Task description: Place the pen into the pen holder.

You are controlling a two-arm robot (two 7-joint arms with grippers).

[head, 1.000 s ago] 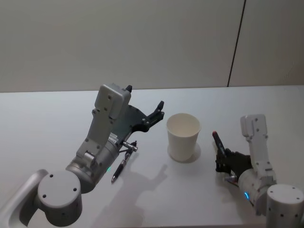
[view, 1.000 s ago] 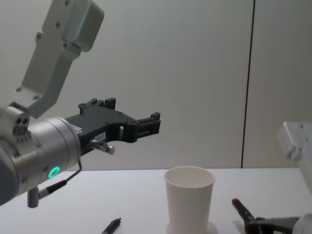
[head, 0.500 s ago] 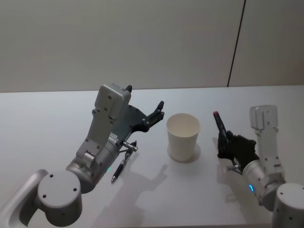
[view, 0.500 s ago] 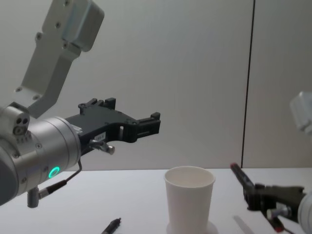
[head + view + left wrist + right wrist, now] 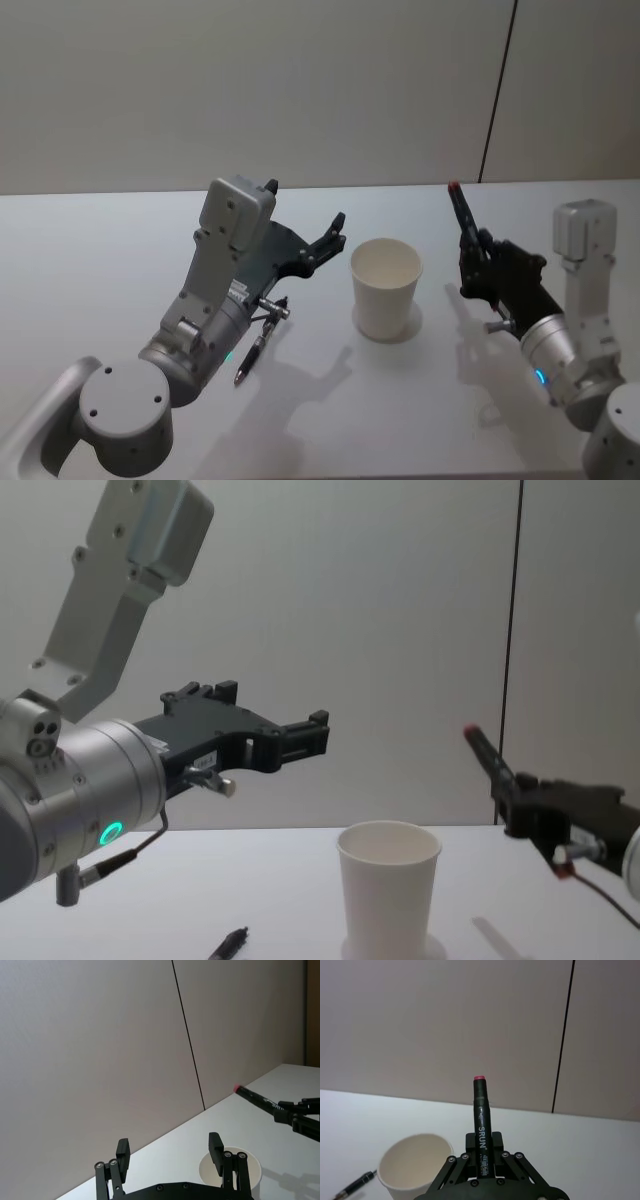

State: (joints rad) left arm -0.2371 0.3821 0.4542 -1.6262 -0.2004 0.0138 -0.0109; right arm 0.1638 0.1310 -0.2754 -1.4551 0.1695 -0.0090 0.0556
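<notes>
The right gripper has risen beside the cup, jaws clamped on the pen, whose red end tilts up toward the cup. The left gripper hovers, jaws apart.

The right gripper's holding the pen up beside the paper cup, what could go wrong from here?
1. The pen sits tilted in the right gripper, beside the cup rather than over it; coming in low, it may strike the rim and tip the cup.
2. The gripper clamps the pen near its middle, so a bump might swivel it.
3. The open left gripper hovers near the cup's other side; overshooting risks a collision.
</notes>
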